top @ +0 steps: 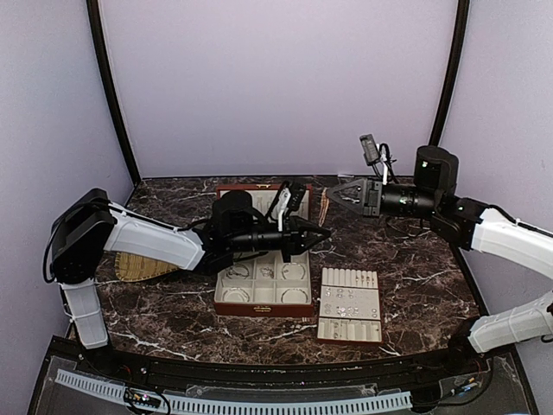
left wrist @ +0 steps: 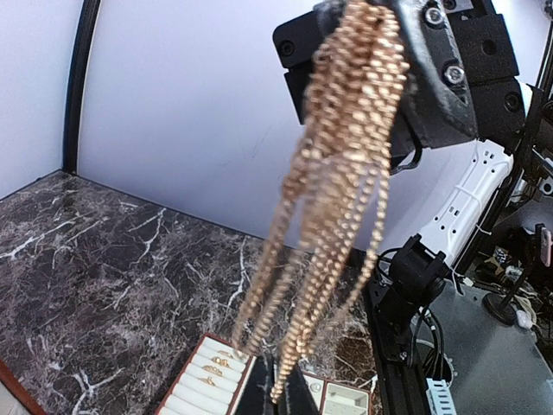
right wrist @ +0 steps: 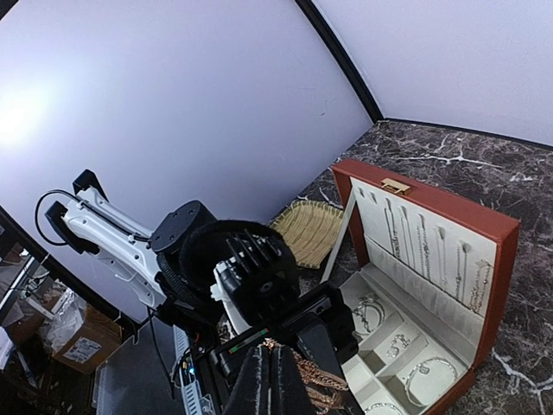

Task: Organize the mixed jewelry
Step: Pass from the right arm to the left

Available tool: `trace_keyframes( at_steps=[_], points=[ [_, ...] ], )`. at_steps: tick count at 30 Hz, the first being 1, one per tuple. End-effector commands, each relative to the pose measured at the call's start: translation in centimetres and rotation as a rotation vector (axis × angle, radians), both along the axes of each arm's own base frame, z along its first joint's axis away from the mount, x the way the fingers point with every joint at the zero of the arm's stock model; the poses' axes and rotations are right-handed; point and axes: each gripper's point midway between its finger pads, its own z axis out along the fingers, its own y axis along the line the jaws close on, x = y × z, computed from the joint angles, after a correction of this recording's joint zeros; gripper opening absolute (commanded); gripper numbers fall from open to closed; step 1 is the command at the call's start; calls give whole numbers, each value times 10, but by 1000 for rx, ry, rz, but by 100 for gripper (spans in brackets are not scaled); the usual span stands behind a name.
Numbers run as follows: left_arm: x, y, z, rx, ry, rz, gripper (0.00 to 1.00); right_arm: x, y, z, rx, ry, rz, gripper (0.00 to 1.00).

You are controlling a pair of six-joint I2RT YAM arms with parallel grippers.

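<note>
Gold chain [left wrist: 346, 173], a bundle of fine link strands, hangs in mid-air at frame centre of the top view, above the far right corner of the box [top: 263, 307]. Right gripper [top: 333, 192] has its fingers together, clamped on the chain's top. Left gripper [left wrist: 281, 393] sits below it with fingers together too, and the chain's lower ends run in between them, so it looks pinched. The two grippers are near each other, tips facing. The box is red-brown with a cream lining, lid up with a gold clasp. Its compartments are square and hold silvery bangles [right wrist: 423, 367] and smaller bits, and thin necklaces [right wrist: 432, 251] are strung on the lid's inner face. Just right of the box is a cream tray [top: 378, 303], rectangular with ribbed slot rows, holding small rings [left wrist: 212, 367] and silvery studs in its middle section. A straw mat [top: 138, 268], woven and rounded, lies at centre-left, partly under the left arm. The table [top: 415, 268] is dark brown marble with white veins, glossy. The walls [top: 276, 86] are plain pale lilac, with black curved poles [top: 108, 86] at the back corners.
</note>
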Motion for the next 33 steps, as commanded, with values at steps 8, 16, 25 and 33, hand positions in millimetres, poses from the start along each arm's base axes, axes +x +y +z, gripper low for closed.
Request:
trace_keyframes(
  at_steps=[8,16,25,33],
  points=[
    [-42,22,-14,169,114,-130,0,37,-24,-61,-138,102,-281,0],
    [-70,44,-84,454,327,-217,0,26,-25,-159,-200,304,-281,0],
    [-69,62,-133,692,379,-185,0,12,-20,-218,-267,406,-234,0],
    [-67,74,-145,751,396,-131,0,10,-23,-231,-307,418,-235,19]
  ],
)
